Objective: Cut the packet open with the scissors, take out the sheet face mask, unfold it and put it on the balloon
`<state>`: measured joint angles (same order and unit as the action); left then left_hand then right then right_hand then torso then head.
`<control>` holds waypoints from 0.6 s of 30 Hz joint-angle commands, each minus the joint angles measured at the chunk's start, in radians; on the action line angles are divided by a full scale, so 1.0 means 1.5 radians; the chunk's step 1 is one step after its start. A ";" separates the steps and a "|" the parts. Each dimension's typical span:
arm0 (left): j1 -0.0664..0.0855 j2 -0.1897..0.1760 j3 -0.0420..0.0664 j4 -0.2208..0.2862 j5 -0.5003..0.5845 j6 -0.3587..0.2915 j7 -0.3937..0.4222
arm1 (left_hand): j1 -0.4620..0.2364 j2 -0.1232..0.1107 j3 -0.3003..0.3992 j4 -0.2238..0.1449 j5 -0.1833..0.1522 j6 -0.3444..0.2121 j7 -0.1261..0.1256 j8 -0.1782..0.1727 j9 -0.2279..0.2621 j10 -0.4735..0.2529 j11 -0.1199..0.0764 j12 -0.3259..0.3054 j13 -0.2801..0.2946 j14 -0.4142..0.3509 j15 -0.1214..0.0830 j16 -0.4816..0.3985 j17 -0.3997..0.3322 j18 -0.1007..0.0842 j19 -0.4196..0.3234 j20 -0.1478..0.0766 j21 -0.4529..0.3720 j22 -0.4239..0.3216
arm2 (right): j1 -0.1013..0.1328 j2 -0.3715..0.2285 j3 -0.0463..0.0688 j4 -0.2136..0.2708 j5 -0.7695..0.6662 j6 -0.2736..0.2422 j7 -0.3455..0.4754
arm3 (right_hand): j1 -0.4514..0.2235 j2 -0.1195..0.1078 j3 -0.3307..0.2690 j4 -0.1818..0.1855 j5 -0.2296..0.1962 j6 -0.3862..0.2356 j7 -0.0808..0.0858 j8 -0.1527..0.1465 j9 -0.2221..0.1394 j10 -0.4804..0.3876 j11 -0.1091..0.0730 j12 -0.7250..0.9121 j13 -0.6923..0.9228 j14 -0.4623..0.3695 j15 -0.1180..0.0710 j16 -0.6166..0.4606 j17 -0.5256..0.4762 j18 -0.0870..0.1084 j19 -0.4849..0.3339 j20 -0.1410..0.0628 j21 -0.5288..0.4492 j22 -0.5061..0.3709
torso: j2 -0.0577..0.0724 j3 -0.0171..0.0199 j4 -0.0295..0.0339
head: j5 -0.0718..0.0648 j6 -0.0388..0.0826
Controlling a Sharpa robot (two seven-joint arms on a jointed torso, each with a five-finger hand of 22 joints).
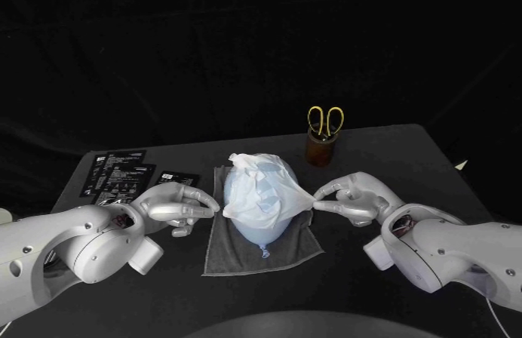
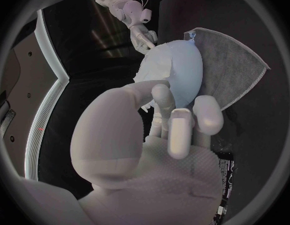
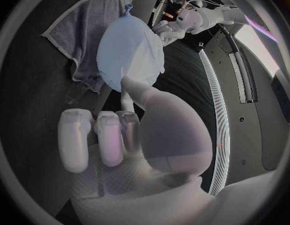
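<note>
Left robot hand (image 1: 179, 206) and right robot hand (image 1: 350, 197) are facing inward, fingers curled, only the right pinching a mask (image 1: 258, 178) edge

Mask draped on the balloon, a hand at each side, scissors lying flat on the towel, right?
Not quite: the head view shows the scissors standing handles up in the brown holder behind the towel. The mask is on the balloon, left hand and right hand at its sides.

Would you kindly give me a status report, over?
Left hand and right hand flank the balloon, fingers at sheet mask edges, grip unclear. Mask draped over balloon, on grey towel. Scissors in holder behind, clear.
</note>
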<state>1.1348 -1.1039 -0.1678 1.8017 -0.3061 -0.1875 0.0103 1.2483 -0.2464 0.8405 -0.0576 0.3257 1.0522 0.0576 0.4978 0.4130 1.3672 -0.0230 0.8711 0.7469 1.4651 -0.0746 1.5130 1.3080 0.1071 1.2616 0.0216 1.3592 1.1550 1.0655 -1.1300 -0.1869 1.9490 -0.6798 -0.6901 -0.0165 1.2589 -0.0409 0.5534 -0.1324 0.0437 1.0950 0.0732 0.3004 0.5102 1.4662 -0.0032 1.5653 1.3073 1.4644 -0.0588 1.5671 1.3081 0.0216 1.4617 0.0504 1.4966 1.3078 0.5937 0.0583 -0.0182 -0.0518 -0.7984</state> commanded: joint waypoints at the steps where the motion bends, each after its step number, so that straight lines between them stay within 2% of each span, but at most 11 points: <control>1: 0.000 0.003 0.000 0.000 -0.018 0.035 -0.020 | -0.007 0.002 -0.001 -0.004 0.003 0.004 0.001 0.003 0.063 0.004 -0.001 0.001 -0.001 0.050 -0.005 0.003 0.088 -0.006 0.005 0.001 0.002 0.000 | -0.005 0.000 0.000 0.000 -0.003 0.036 0.003 | -0.006 0.003 0.004 -0.001 0.003 0.005 -0.002 0.002 0.001 0.070 -0.001 0.004 0.176 0.071 -0.003 0.002 0.175 -0.003 0.054 -0.004 0.002 0.161 | 0.000 0.0006 -0.0005 | 0.002 0.000; 4: 0.000 0.006 0.000 0.000 -0.026 0.026 -0.026 | -0.009 0.003 -0.001 -0.003 0.003 0.004 0.001 0.003 0.063 0.003 -0.001 -0.001 -0.004 0.049 -0.005 0.001 0.083 -0.006 0.005 0.001 0.002 -0.001 | -0.008 0.001 0.000 -0.001 -0.002 0.037 0.005 | -0.006 0.003 0.004 -0.001 0.003 0.005 -0.002 0.002 0.001 0.070 -0.001 0.004 0.176 0.071 -0.003 0.002 0.175 -0.003 0.054 -0.004 0.002 0.161 | 0.001 0.0006 -0.0010 | 0.003 -0.001; 7: 0.000 0.010 0.000 -0.001 -0.030 0.000 -0.033 | -0.019 0.011 -0.009 0.003 -0.008 -0.003 0.003 0.000 0.066 -0.005 0.001 -0.020 -0.023 0.044 -0.003 -0.007 0.063 -0.005 -0.002 0.002 -0.003 -0.009 | -0.009 0.003 0.000 -0.001 -0.001 0.038 0.006 | -0.006 0.003 0.004 -0.001 0.003 0.005 -0.002 0.002 0.001 0.070 -0.001 0.004 0.176 0.071 -0.003 0.002 0.175 -0.003 0.054 -0.004 0.002 0.161 | 0.001 0.0007 -0.0007 | 0.003 0.000; 9: 0.000 0.011 0.000 -0.002 -0.036 -0.026 -0.038 | -0.022 0.029 -0.042 0.008 -0.031 -0.023 0.009 -0.003 0.076 -0.029 0.006 -0.068 -0.069 0.036 0.002 -0.020 0.037 0.002 -0.029 0.007 -0.027 -0.045 | -0.010 0.005 0.000 -0.001 0.000 0.038 0.008 | -0.007 0.003 0.004 -0.002 0.003 0.005 -0.002 0.002 0.001 0.070 -0.001 0.004 0.176 0.071 -0.003 0.002 0.175 -0.003 0.054 -0.004 0.002 0.160 | 0.000 0.0005 -0.0001 | 0.002 0.000; 10: 0.000 0.012 0.000 -0.002 -0.040 -0.035 -0.040 | -0.022 0.037 -0.050 0.011 -0.036 -0.041 0.014 -0.011 0.076 -0.053 0.012 -0.107 -0.106 0.029 0.006 -0.031 0.015 0.007 -0.045 0.009 -0.040 -0.066 | -0.010 0.005 0.000 -0.001 0.001 0.038 0.008 | -0.007 0.003 0.004 -0.002 0.003 0.005 -0.002 0.002 0.001 0.070 -0.001 0.004 0.176 0.071 -0.003 0.002 0.175 -0.003 0.054 -0.004 0.002 0.160 | 0.000 0.0006 -0.0002 | 0.002 0.000; 11: 0.000 0.012 0.000 -0.002 -0.044 -0.044 -0.041 | -0.023 0.041 -0.073 0.014 -0.046 -0.056 0.020 -0.019 0.076 -0.069 0.018 -0.117 -0.110 0.024 0.011 -0.039 0.000 0.009 -0.056 0.014 -0.052 -0.081 | -0.010 0.006 0.000 -0.001 0.001 0.038 0.008 | -0.007 0.003 0.004 -0.002 0.003 0.005 -0.002 0.002 0.001 0.070 -0.001 0.004 0.176 0.071 -0.003 0.002 0.175 -0.003 0.054 -0.004 0.002 0.160 | 0.000 0.0005 -0.0002 | 0.002 -0.001; 13: 0.000 0.012 -0.001 -0.001 -0.053 -0.062 -0.042 | -0.047 0.021 -0.125 0.036 -0.051 -0.094 0.037 -0.052 0.060 -0.100 0.033 -0.131 -0.115 0.010 0.025 -0.057 -0.036 0.015 -0.082 0.024 -0.080 -0.119 | -0.011 0.006 0.000 -0.001 0.002 0.038 0.009 | -0.007 0.003 0.004 -0.002 0.003 0.005 -0.002 0.002 0.001 0.070 -0.001 0.004 0.176 0.071 -0.003 0.002 0.175 -0.003 0.054 -0.004 0.002 0.160 | 0.000 0.0003 -0.0002 | 0.002 -0.001; 15: 0.000 0.011 -0.001 -0.001 -0.062 -0.073 -0.041 | -0.055 0.001 -0.167 0.049 -0.052 -0.110 0.046 -0.071 0.049 -0.113 0.043 -0.130 -0.115 0.001 0.032 -0.068 -0.057 0.019 -0.093 0.033 -0.098 -0.139 | -0.011 0.007 0.000 -0.001 0.003 0.037 0.010 | -0.007 0.003 0.004 -0.002 0.003 0.005 -0.002 0.002 0.001 0.070 -0.001 0.004 0.176 0.071 -0.003 0.002 0.175 -0.003 0.054 -0.004 0.002 0.160 | 0.000 0.0000 0.0005 | 0.002 -0.001; 16: 0.000 0.011 -0.001 0.000 -0.068 -0.077 -0.041 | -0.060 -0.007 -0.177 0.052 -0.056 -0.115 0.049 -0.074 0.048 -0.114 0.044 -0.129 -0.115 0.000 0.034 -0.070 -0.060 0.020 -0.096 0.034 -0.102 -0.144 | -0.011 0.007 0.000 -0.001 0.003 0.037 0.010 | -0.007 0.003 0.004 -0.002 0.003 0.005 -0.002 0.002 0.001 0.070 -0.001 0.004 0.176 0.071 -0.003 0.002 0.175 -0.003 0.054 -0.004 0.002 0.160 | 0.000 0.0000 0.0006 | 0.002 -0.001; 17: 0.000 0.011 -0.001 0.000 -0.073 -0.078 -0.041 | -0.061 -0.012 -0.195 0.058 -0.078 -0.124 0.051 -0.082 0.043 -0.118 0.046 -0.127 -0.115 -0.002 0.037 -0.073 -0.065 0.021 -0.099 0.037 -0.109 -0.152 | -0.011 0.007 0.000 -0.001 0.003 0.037 0.011 | -0.007 0.003 0.004 -0.002 0.003 0.005 -0.002 0.002 0.001 0.070 -0.001 0.004 0.176 0.071 -0.003 0.002 0.175 -0.003 0.054 -0.004 0.002 0.160 | 0.000 0.0000 0.0006 | 0.002 -0.001; 18: 0.000 0.011 -0.001 0.000 -0.077 -0.078 -0.041 | -0.053 -0.009 -0.206 0.063 -0.098 -0.127 0.053 -0.086 0.040 -0.122 0.046 -0.125 -0.116 -0.002 0.037 -0.073 -0.066 0.021 -0.097 0.040 -0.112 -0.154 | -0.011 0.007 0.000 -0.001 0.003 0.037 0.011 | -0.007 0.003 0.004 -0.002 0.003 0.005 -0.002 0.002 0.001 0.070 -0.001 0.004 0.176 0.071 -0.003 0.002 0.175 -0.003 0.054 -0.004 0.002 0.160 | 0.000 -0.0001 0.0008 | 0.002 -0.002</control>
<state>1.1348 -1.0889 -0.1692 1.7989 -0.3756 -0.2580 -0.0434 1.1656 -0.2557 0.5313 0.0378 0.1793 0.8652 0.1359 0.3698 0.4735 1.1869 0.0495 0.6797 0.5740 1.4611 -0.0242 1.4074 1.2083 0.1320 1.1181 0.0788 1.1910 0.9235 1.0498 -1.1204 -0.1873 1.9469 -0.6764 -0.6542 -0.0144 1.2589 -0.0409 0.5562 -0.1351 0.0455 1.0976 0.0701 0.2992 0.5121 1.4662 -0.0031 1.5673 1.3081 1.4644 -0.0588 1.5666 1.3074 0.0216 1.4639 0.0481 1.4956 1.3078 0.5944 0.0590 -0.0177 -0.0491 -0.8000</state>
